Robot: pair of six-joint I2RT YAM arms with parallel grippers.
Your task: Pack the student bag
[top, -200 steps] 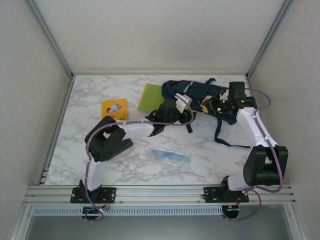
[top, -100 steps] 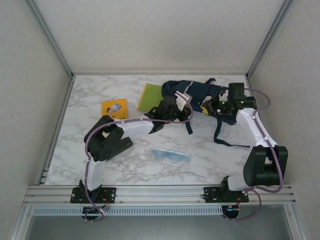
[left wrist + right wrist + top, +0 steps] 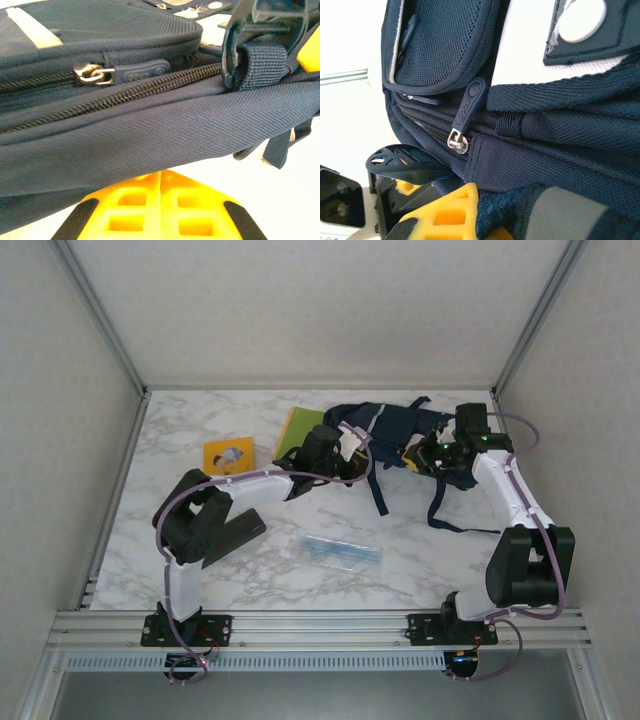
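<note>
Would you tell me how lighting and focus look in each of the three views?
Top external: even, soft light, only faint shadows on the table, student bag sharp. Left wrist: zipper pull crisp, bright background at lower right washed out. Right wrist: the surface left of the bag blown out to white, nearest fabric at the bottom blurred.

A white marble-patterned table with grey veins carries several loose items. A green book lies flat toward the far side, turned slightly askew. To its left, apart from it, lies a smaller orange picture booklet with a pale illustration on its cover. Nearer the front edge, well apart from both, a clear plastic packet holds thin blue items, too small to identify. White textured wall panels in aluminium framing enclose the table.
</note>
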